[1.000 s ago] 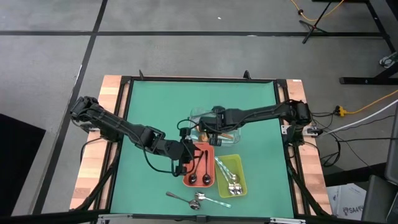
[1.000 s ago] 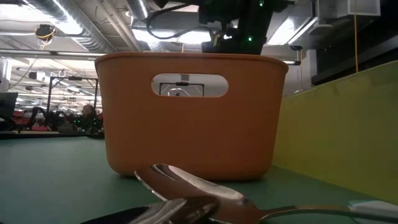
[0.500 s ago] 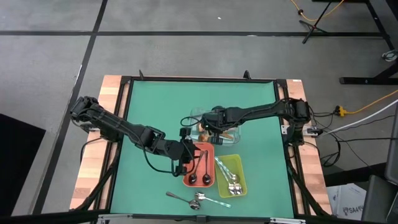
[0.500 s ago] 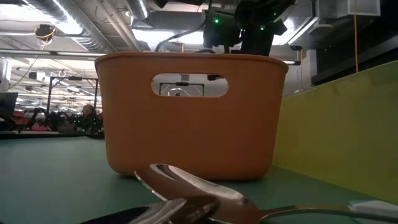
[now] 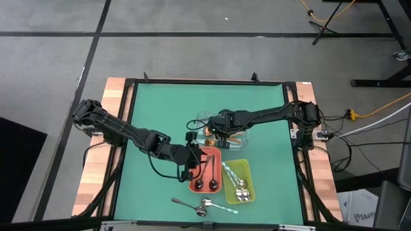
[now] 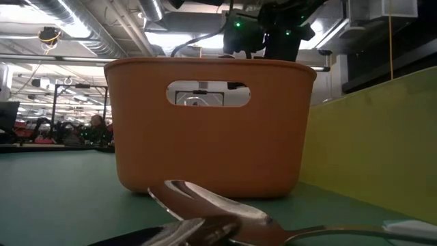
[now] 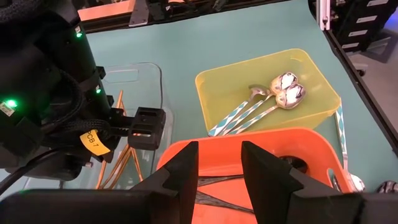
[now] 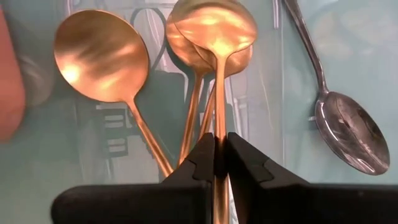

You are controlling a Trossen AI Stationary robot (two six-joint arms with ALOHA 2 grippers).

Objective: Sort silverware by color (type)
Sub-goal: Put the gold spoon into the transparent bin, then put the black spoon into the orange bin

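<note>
Over the clear tray (image 5: 201,118) my right gripper (image 8: 217,155) points steeply down, shut on a copper-gold spoon (image 8: 214,28). The spoon's bowl lies on two other copper-gold spoons (image 8: 102,56) in that tray. My left gripper (image 7: 219,171) hangs open over the red tray (image 5: 194,186), which holds black spoons (image 5: 204,176). Silver spoons (image 7: 283,90) lie in the yellow-green tray (image 5: 249,172). A few more pieces of silverware (image 5: 199,205) lie loose near the table's front edge. My right gripper pinches the copper-gold spoon's slim handle (image 8: 216,127) between its two fingers, some way back from the bowl. The fingers come from above, slanting down, and run along the handle. The bowl (image 8: 214,28) rests on the bowls of the other copper-gold spoons.
In the right wrist view a silver spoon (image 8: 345,127) lies beside the copper-gold ones; whether it is inside the clear tray I cannot tell. The low view is filled by the red tray's wall (image 6: 205,130), the yellow-green tray's wall (image 6: 382,137) and a loose silver piece (image 6: 212,212).
My right gripper has gone down toward the clear tray and a little toward the table's left edge, then come to rest.
</note>
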